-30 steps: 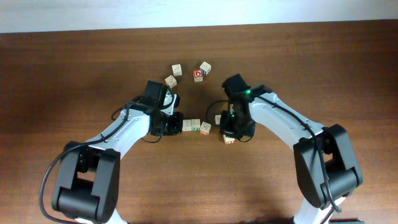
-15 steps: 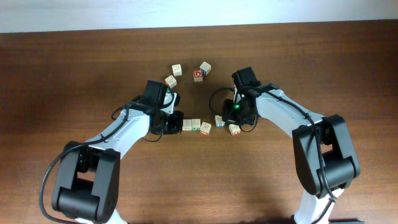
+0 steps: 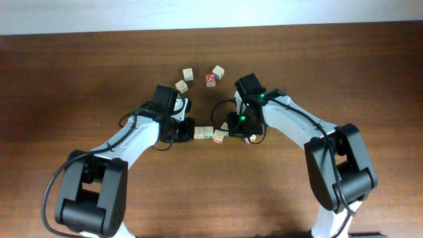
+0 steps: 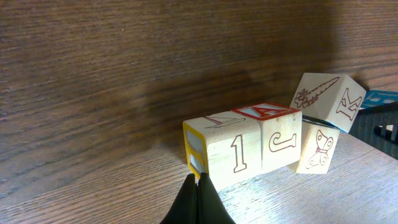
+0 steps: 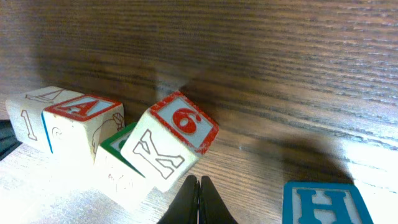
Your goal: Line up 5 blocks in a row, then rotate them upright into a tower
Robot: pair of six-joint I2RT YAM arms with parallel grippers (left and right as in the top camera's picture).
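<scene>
Both sets are pinched fully shut with nothing held in them. Our left fingers (image 4: 194,204) have their tips right against the bottom corner of the 1 block (image 4: 227,152), which sits flush beside the A block (image 4: 278,132) on the surface (image 4: 93,74). Our right fingers (image 5: 191,202) point at the K block (image 5: 168,146), which is tipped up and leaning on the green-edged block (image 5: 118,142). We can't tell if they touch it. Another pale block (image 3: 188,73) sits well apart from the row.

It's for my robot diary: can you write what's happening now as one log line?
left gripper: shut, by block marked 1 | right gripper: shut, by tilted block | held: nothing
</scene>
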